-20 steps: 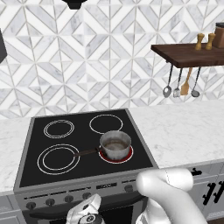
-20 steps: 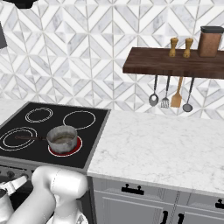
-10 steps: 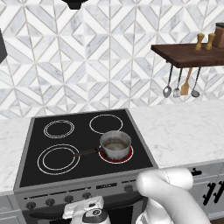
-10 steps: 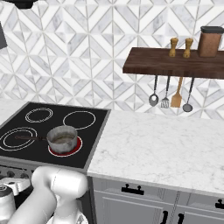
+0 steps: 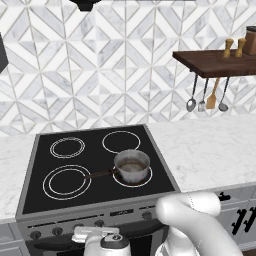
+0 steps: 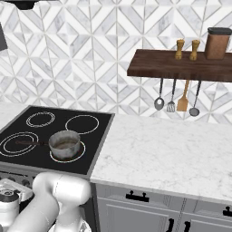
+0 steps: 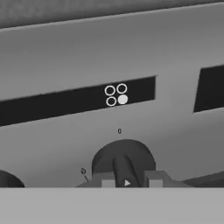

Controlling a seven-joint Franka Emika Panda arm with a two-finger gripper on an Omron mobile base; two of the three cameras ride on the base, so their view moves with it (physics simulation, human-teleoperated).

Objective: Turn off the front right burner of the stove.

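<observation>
I am looking at a kitchen with a grey-and-white geometric tile wall and a pale marble counter (image 6: 154, 149), into which the black glass stove (image 5: 95, 165) with its four white-ringed zones is set. The front right burner (image 5: 145, 180), the small single-ringed circle nearest the counter, glowed red under the pan half a second ago; now its centre reads dark in both base views, which I take to mean the knob has been turned far enough and the burner is off, or very nearly. On that zone sits the small steel saucepan (image 5: 132, 166), handle pointing left, with what looks like a brownish content inside, though I cannot tell what it is. My two-finger gripper (image 7: 127, 183) sits low against the grey steel front panel (image 5: 65, 222), and in the hand view its tips stand either side of the ridge of a small dark round knob (image 7: 124, 162); they look closed onto it, gripping that ridge. Above the knob a little four-circle marker (image 7: 116, 95) has its lower right dot filled, matching the burner I want.
</observation>
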